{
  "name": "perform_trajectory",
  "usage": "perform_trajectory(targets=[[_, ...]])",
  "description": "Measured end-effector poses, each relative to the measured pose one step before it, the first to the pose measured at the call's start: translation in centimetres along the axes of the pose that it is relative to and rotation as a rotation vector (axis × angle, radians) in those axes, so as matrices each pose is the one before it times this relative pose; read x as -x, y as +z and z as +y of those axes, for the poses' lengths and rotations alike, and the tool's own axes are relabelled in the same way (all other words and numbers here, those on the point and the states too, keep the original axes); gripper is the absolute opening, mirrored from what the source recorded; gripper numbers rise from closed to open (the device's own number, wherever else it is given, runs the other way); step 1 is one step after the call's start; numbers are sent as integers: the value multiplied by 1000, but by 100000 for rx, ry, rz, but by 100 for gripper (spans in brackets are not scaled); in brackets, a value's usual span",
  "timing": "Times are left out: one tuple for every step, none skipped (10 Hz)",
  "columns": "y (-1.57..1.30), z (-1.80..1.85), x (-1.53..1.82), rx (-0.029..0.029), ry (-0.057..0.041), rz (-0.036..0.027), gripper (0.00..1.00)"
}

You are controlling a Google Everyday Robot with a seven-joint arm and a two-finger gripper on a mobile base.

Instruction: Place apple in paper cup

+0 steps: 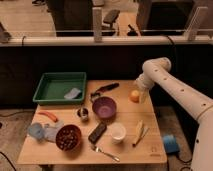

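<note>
Orange apple (134, 95) lies far right on the table (150, 146), below the wide gripper (141, 97); the paper cup (118, 132) stands nearer.

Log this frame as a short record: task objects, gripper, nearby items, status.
apple: on the table, far right part, outside the cup
paper cup: upright, nearer the front edge, apart from the apple
gripper: open, raised above the apple, holding nothing
purple bowl: between apple and cup, a little to the left
banana: just right of the cup
status: apple not yet picked up
</note>
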Motion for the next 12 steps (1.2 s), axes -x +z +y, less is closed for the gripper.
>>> perform_trajectory(targets=[[243, -266, -179, -384, -1317, -39, 80], [336, -194, -21, -36, -1044, -137, 80], [115, -137, -14, -194, -702, -104, 80], [392, -224, -5, -1, -1441, -50, 80], [184, -51, -58, 20, -729, 90, 80], [223, -64, -15, 85, -742, 59, 80], [262, -216, -23, -117, -1124, -29, 80], [236, -179, -10, -112, -873, -70, 80], [331, -160, 111, 16, -1055, -193, 80], [249, -82, 21, -1, -779, -81, 80], [247, -150, -48, -122, -1008, -79, 80], [139, -151, -30, -180, -793, -87, 80]])
